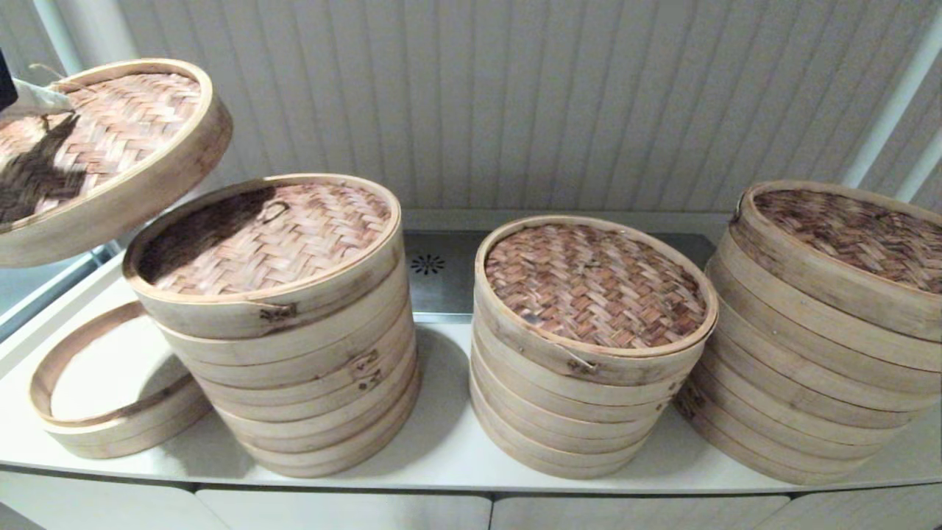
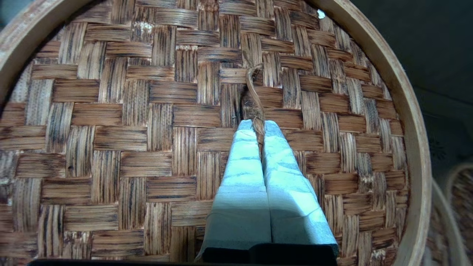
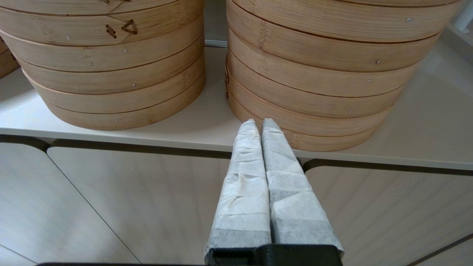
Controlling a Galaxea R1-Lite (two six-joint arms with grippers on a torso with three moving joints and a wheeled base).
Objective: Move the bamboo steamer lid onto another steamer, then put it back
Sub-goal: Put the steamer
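Left gripper pinches bamboo steamer lid aloft (open steamer below).

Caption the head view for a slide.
Left gripper holds the tilted round pinkish-tan woven bamboo steamer lid aloft above the open steamer ring.

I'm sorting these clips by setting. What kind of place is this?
Probably a dim sum or restaurant kitchen counter, possibly a mock-up. Stacks of bamboo steamers stand on a white countertop with a steel panel behind; the left gripper holds the bamboo steamer lid aloft.
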